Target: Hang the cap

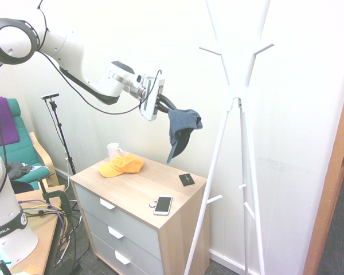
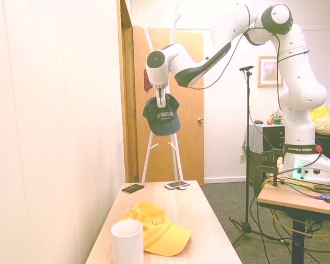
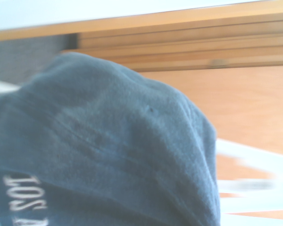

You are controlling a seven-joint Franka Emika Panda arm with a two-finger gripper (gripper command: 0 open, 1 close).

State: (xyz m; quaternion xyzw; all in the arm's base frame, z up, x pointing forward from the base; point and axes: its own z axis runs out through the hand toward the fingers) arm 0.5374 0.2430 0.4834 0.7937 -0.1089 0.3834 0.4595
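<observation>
A white two-finger robot gripper (image 1: 165, 103), pinched closed on a dark navy-blue fabric baseball cap (image 1: 183, 130), holds it in the air, brim hanging toward six o'clock. The white branching metal coat stand (image 1: 238, 94) rises at the cap's three o'clock, seen from the drawers' front.

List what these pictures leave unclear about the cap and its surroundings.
- Small line under the lettering on the navy cap, second exterior view: too small to read.
- Inside of the white mug, second exterior view: hidden by its wall.
- Top of the white coat rack, first exterior view: cut off by the upper edge.
</observation>
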